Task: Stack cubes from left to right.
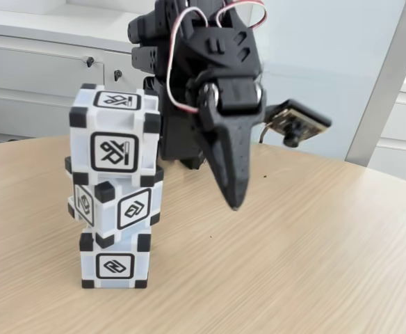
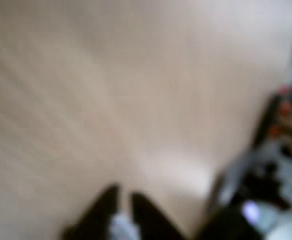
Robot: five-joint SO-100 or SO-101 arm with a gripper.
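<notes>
While the three cubes stand in one tower near the left part of the tabletop [image 1: 293,264] in the fixed view, we get a good look at how they sit. The bottom cube [image 1: 115,264] rests square on the wood, the middle cube [image 1: 116,205] is twisted on it so a corner faces us, and the top cube [image 1: 112,136] sits straighter again, touching the one below. From how things lie, we judge the stacking done or as good as done.

The gripper [image 1: 232,198] hangs to the right of the tower, apart from it, tip pointing down above the table. Its jaws look pressed together into one point with nothing between them. In the wrist view the gripper [image 2: 122,197] shows as two dark tips very near each other over bare wood, though that picture is so blurred we can only say they seem shut.

How would these cubes handle? We judge them stiff, light plastic with smooth white faces, likely a bit slippery. The black corner blocks stand proud, so we would take a cube across two opposite flat faces, between the corners, and low enough not to tip it. That twisted middle cube makes the tower touchy: a nudge from the side could bring it down.
</notes>
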